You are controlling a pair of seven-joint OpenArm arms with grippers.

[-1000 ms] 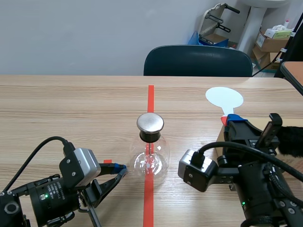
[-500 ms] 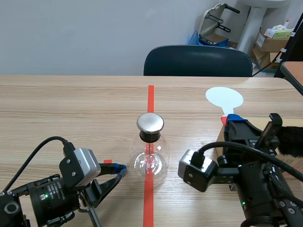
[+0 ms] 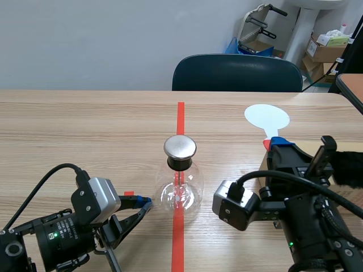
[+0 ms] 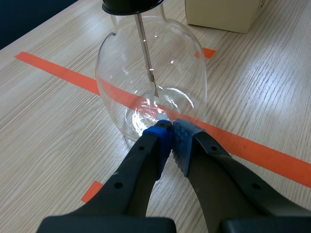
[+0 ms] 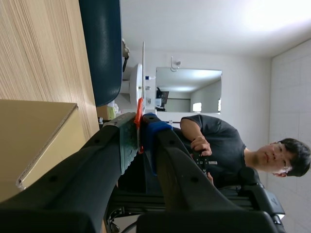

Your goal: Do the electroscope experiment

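Note:
A glass electroscope flask (image 3: 180, 191) with a round metal cap (image 3: 180, 147) stands on the red tape line at the table's middle. My left gripper (image 3: 145, 202) lies low on the table, shut on nothing, its tips right at the flask's base (image 4: 150, 73); in the left wrist view my left gripper (image 4: 169, 128) has its blue pads together. A thin rod (image 4: 145, 48) hangs inside the glass. My right gripper (image 3: 273, 145) is raised and shut on the red handle (image 5: 139, 109) of a white round paddle (image 3: 267, 118), which shows edge-on (image 5: 143, 68) in the right wrist view.
A cardboard box (image 3: 265, 166) sits under the right arm, to the right of the flask, also in the left wrist view (image 4: 226, 14). A dark blue chair (image 3: 237, 73) stands behind the table. A person (image 5: 228, 145) shows in the right wrist view.
The right gripper with the paddle has drifted very slightly left. The left arm and the flask have not moved.

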